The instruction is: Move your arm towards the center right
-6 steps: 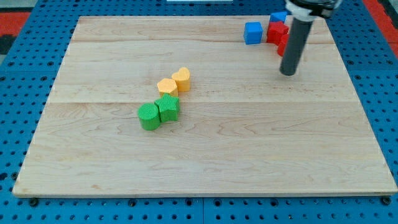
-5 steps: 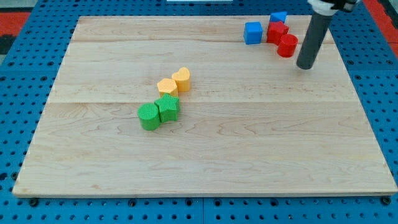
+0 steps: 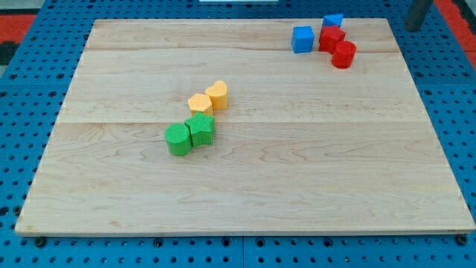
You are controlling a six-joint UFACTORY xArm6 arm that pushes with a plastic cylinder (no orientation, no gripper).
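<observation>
My tip [image 3: 413,27] shows at the view's top right corner, just off the wooden board [image 3: 245,186], to the right of the red and blue blocks. Near it a red cylinder [image 3: 343,54] touches a red block [image 3: 331,38], with a small blue block [image 3: 333,20] behind and a blue cube [image 3: 302,39] to their left. Near the board's middle left, a yellow heart-shaped block [image 3: 217,94] and a yellow block [image 3: 199,103] touch a green block [image 3: 200,129] and a green cylinder [image 3: 178,139].
The board lies on a blue pegboard surface [image 3: 30,89] that surrounds it on all sides.
My tip has moved up and to the right, from beside the red cylinder on the board to beyond the board's top right corner. The blocks have not moved.
</observation>
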